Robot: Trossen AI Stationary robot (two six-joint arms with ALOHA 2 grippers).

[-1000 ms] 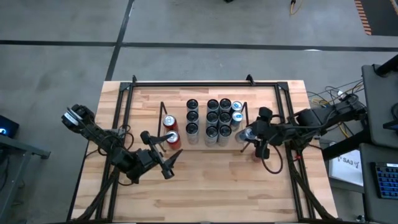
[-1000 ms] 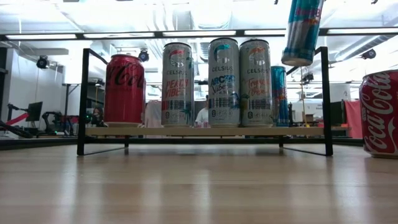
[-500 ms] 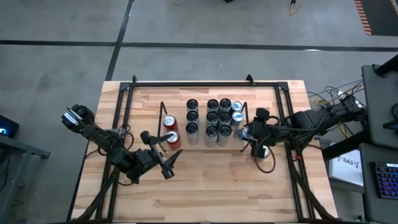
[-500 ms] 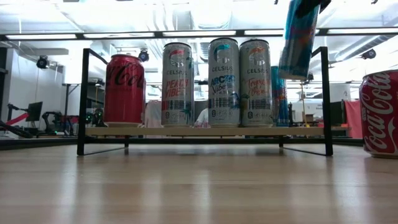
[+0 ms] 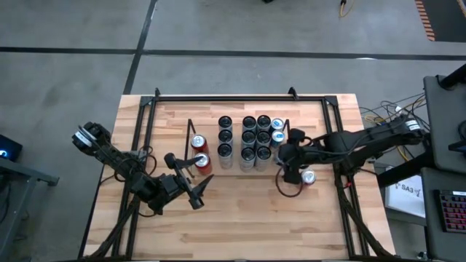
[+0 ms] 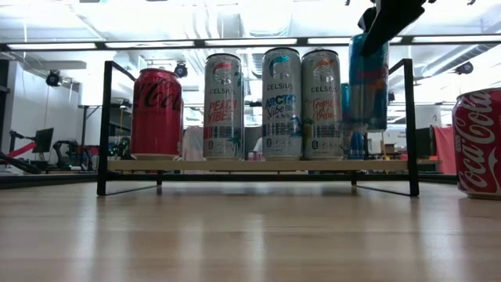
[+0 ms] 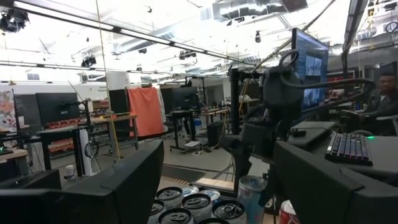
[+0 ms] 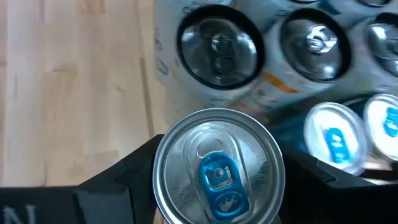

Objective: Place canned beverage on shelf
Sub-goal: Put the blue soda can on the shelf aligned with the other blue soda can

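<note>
A blue slim can (image 6: pixel 368 82) is pinched by the right gripper (image 5: pixel 285 156) right of centre in the high view, held just above the shelf (image 6: pixel 258 165) at its right end. The left gripper (image 5: pixel 198 191) is spread, lower left.

1. The shelf (image 6: pixel 258 165), a low rack with black wire end frames and a light wood base, stands mid-surface, carrying two red cans and rows of tall silver cans.
2. A slim blue can (image 6: pixel 367 82) with a silver top and blue tab hangs upright just above the shelf's right end, beside the silver cans, clamped in the right hand (image 8: pixel 217 168).
</note>
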